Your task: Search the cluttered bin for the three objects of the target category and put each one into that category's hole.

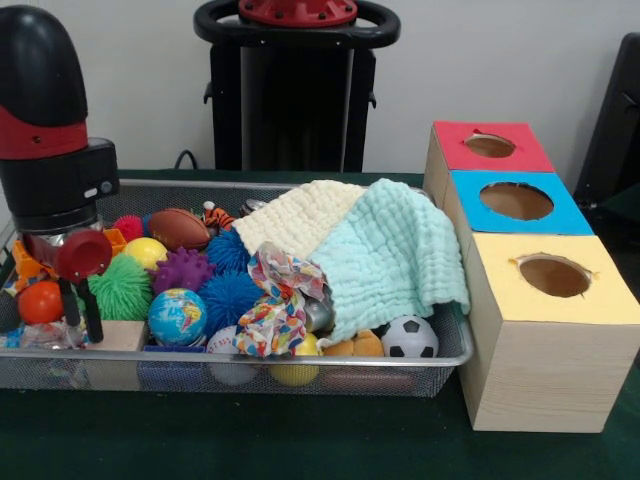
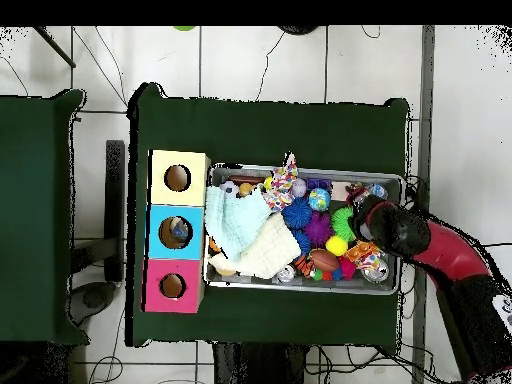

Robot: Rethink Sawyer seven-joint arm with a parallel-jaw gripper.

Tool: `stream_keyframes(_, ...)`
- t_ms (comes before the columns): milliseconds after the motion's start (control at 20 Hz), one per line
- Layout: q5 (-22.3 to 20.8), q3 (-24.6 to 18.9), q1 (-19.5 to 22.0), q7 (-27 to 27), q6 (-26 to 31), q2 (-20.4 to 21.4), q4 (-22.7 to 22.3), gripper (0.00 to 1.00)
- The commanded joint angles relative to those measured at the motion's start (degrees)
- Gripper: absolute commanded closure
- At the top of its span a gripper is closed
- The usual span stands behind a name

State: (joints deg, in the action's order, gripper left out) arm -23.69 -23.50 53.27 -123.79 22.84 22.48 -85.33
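The gripper (image 1: 80, 315), its black fingers slightly apart and empty, dips into the wire bin (image 1: 455, 345) beside an orange ball (image 1: 40, 302), with cloths (image 1: 385, 255) well away probably hiding targets; tightly packed balls could slip or jam.

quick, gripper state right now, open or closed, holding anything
Gripper: open, its two black fingers apart and holding nothing, lowered into the left end of the wire mesh bin beside the orange ball.

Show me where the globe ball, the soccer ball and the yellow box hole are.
globe ball (image 1: 177, 316), front view, middle of its blue face
soccer ball (image 1: 409, 338), front view, its top
yellow box hole (image 1: 554, 276), front view, centre of the opening
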Motion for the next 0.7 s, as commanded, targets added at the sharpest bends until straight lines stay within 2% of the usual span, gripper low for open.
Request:
stream_keyframes(50, -5.75, 3.06, -4.68, 1.1, -4.16, -2.17, 2.89, 0.0)
stream_keyframes(350, -6.47, 7.65, -8.05, -1.37, -4.81, -2.83, 4.07, 0.0)
stream_keyframes(700, -5.13, 9.69, -9.74, -1.35, -3.34, -2.57, 4.99, 0.0)
